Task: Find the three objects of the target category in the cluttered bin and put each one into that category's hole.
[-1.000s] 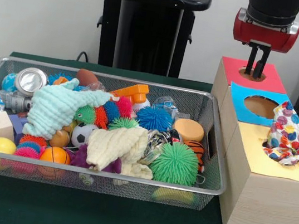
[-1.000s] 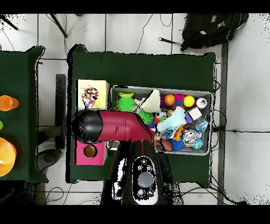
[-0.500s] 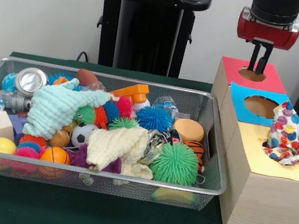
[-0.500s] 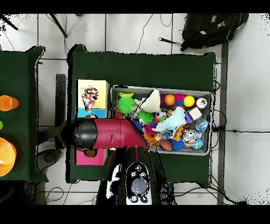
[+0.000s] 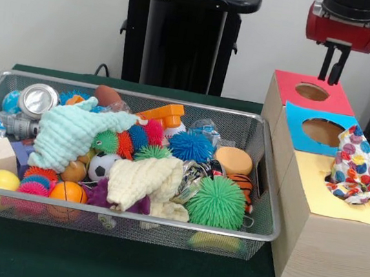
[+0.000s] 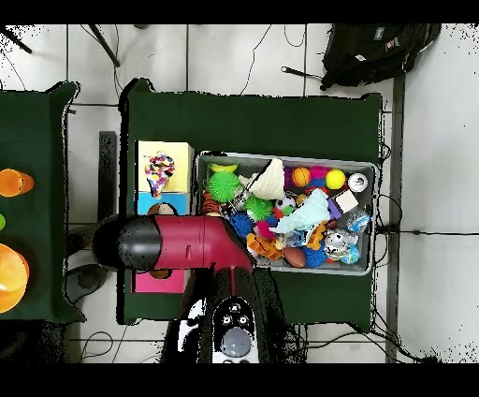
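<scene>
My gripper (image 5: 331,81) hangs above the red-topped box's round hole (image 5: 312,92), clear of it. Its two black fingers (image 5: 327,62) point down with a narrow gap and nothing between them. A blue-topped hole (image 5: 322,131) comes after it, then a yellow top (image 5: 342,204) where a polka-dot cloth (image 5: 356,167) sits bunched in the hole. The wire bin (image 5: 123,225) holds a mint cloth (image 5: 74,132), a cream cloth (image 5: 144,181), spiky balls such as a green one (image 5: 217,202), sports balls and cans. In the overhead view the red arm (image 6: 182,243) hides the gripper.
The three wooden boxes stand in a row close beside the bin (image 6: 281,156). A black stand (image 5: 183,34) rises behind the bin. Orange bowls (image 6: 11,183) sit on a second table, and a black bag (image 6: 374,47) lies on the floor.
The gripper has shifted slightly right in the front view. Overhead, the arm has swung toward the picture's left. Nothing in the bin has moved.
</scene>
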Tool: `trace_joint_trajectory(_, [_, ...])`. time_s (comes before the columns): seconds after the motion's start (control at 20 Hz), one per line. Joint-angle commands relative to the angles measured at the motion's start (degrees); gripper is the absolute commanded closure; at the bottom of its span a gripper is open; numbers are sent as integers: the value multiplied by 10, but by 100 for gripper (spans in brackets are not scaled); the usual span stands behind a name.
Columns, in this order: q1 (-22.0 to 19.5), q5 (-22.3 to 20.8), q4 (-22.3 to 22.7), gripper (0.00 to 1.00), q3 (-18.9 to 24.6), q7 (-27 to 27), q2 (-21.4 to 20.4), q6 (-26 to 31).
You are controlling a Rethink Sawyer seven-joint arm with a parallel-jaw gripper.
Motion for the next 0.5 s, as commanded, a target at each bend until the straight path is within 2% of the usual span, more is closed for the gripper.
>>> trace_joint_trajectory(0.05, [7, 20, 27, 100, 26, 81, 6, -10])
trace_joint_trajectory(0.5, [24, 24, -12, 100, 28, 93, 54, -38])
